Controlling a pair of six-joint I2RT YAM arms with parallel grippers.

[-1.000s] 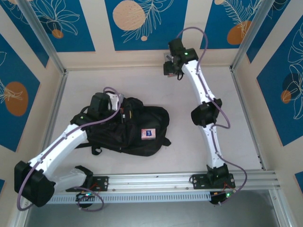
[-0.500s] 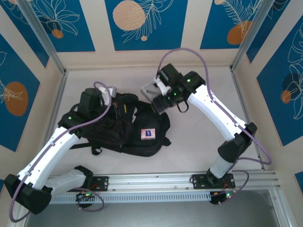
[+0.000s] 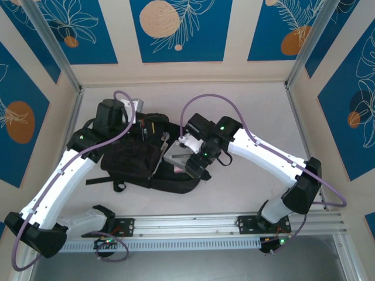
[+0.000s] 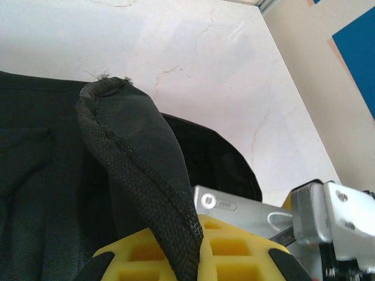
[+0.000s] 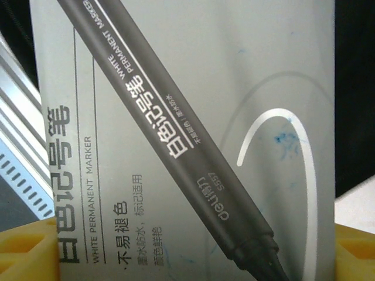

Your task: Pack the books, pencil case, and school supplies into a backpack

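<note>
Yellow pads of the left fingers (image 4: 234, 246) are pressed together on a fold of black woven fabric (image 4: 137, 152), an edge or strap of the backpack (image 4: 41, 175), which stands up between them. From above, this grip sits at the far-left end of the bag, apparently lifting the rim so that the mouth stays open.

The right fingers (image 5: 23, 252) stand wide apart but are not free: they clamp the pencil case (image 5: 246, 88) across its width, one pad at each lower corner in the wrist view. It is a flat grey box printed with a dark marker pen. In the overhead view it hangs tilted over the right part of the backpack, close above the fabric, and I cannot tell whether it touches.

The backpack lies flat on the pale table (image 3: 258, 99), between the two arms and nearer the left one.

As for progress, the pencil case looks mid-delivery: over the bag, but not yet inside or released. No books or other supplies lie loose on the table around the bag, which suggests they are packed, though the interior is too dark to confirm. What seems left is to slide the case into the opening, let go, and then drop the held edge.
</note>
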